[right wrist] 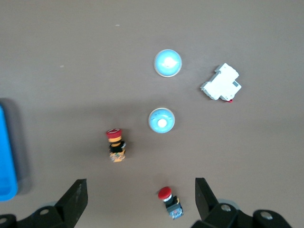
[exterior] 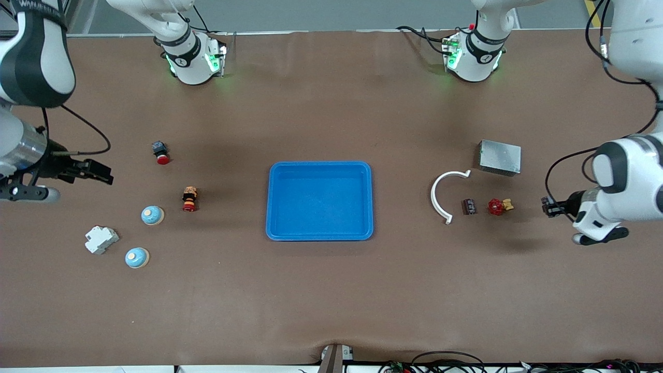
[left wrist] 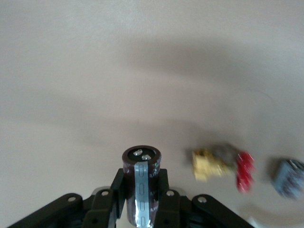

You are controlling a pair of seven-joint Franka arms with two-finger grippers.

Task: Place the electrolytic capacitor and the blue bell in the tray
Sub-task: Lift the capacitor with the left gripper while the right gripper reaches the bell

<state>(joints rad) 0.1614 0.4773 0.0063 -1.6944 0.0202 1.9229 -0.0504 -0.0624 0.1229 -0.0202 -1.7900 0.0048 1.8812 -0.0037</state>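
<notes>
My left gripper (exterior: 548, 207) (left wrist: 141, 190) is shut on the electrolytic capacitor (left wrist: 141, 159), a dark cylinder with a grey stripe, held in the air over the left arm's end of the table. One blue bell (exterior: 153, 215) (right wrist: 161, 119) sits toward the right arm's end, and a second blue bell (exterior: 137, 257) (right wrist: 167, 62) lies nearer the front camera. The blue tray (exterior: 320, 233) (right wrist: 5, 156) rests mid-table with nothing in it. My right gripper (exterior: 101, 172) (right wrist: 140, 190) hangs open over the right arm's end, with nothing between its fingers.
An orange and black toy figure, a blue and black one and a white breaker (exterior: 101, 239) (right wrist: 221, 83) lie around the bells. At the left arm's end are a white curved piece (exterior: 438, 209), a small dark block (exterior: 470, 206), a red and yellow part (exterior: 498, 206) and a grey metal box (exterior: 500, 157).
</notes>
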